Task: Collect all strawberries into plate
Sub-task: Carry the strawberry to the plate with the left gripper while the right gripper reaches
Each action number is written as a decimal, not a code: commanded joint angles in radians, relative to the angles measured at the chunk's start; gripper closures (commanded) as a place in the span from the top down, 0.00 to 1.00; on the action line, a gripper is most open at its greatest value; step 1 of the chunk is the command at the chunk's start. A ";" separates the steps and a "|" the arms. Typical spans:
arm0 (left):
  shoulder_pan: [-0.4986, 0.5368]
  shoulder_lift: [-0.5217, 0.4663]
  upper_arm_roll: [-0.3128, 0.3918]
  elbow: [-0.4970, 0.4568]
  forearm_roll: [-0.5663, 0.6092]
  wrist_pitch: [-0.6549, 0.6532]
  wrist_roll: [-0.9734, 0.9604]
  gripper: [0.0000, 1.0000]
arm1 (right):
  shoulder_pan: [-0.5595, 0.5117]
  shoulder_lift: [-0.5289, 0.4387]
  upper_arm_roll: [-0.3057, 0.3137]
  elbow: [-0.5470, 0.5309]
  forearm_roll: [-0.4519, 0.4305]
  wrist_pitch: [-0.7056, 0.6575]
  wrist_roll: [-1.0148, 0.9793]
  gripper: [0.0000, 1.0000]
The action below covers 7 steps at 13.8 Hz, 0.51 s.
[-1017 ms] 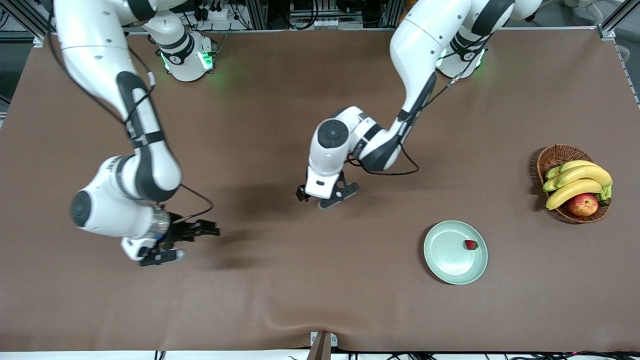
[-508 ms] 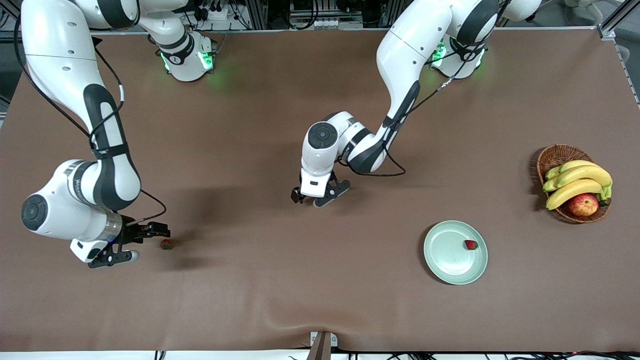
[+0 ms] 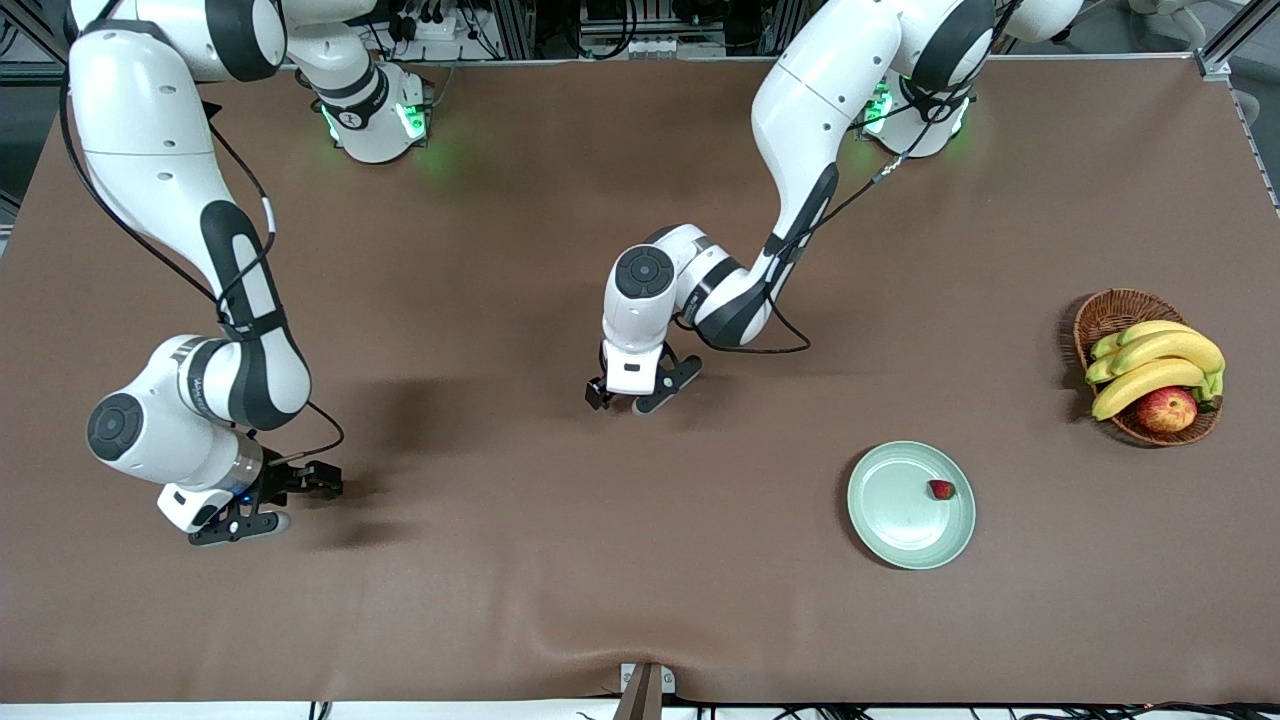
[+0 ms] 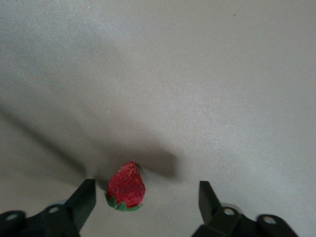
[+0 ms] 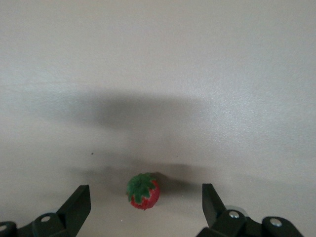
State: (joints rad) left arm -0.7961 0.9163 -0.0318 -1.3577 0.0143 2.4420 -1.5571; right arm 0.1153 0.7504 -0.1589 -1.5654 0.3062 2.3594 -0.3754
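Red strawberries (image 4: 126, 187) sit between both lowered, spread tools (image 3: 628, 397).

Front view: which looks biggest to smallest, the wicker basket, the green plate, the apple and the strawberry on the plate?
1. Wicker basket and plate: they look much alike, so I won't rank them.
2. Apple.
3. Strawberry, by far the smallest.

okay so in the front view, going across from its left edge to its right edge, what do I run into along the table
right hand over the table → left hand over the table's middle → plate holding one strawberry → basket of bananas and an apple.
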 commanded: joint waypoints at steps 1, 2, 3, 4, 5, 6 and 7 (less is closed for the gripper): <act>-0.017 0.019 0.016 0.020 0.000 -0.003 -0.020 0.13 | 0.000 0.015 0.009 0.001 -0.013 0.020 0.009 1.00; -0.017 0.018 0.016 0.020 0.001 -0.008 -0.020 0.00 | 0.001 0.017 0.009 -0.001 -0.013 0.020 0.012 1.00; -0.017 0.018 0.016 0.020 0.001 -0.011 -0.020 0.00 | 0.007 0.024 0.009 -0.002 -0.010 0.018 0.012 1.00; -0.015 0.015 0.016 0.020 0.001 -0.017 -0.021 0.00 | 0.007 0.029 0.009 -0.002 -0.009 0.018 0.012 1.00; -0.011 0.006 0.016 0.020 0.003 -0.034 -0.020 0.00 | 0.009 0.030 0.009 -0.002 -0.010 0.018 0.010 1.00; -0.005 -0.013 0.018 0.020 0.006 -0.072 -0.020 0.00 | 0.009 0.030 0.009 -0.001 -0.013 0.018 0.007 1.00; 0.012 -0.039 0.019 0.020 0.006 -0.119 -0.018 0.00 | 0.009 0.032 0.009 -0.001 -0.021 0.017 0.000 0.95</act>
State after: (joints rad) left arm -0.7953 0.9202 -0.0254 -1.3465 0.0142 2.4048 -1.5582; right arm 0.1239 0.7805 -0.1532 -1.5655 0.3061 2.3671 -0.3746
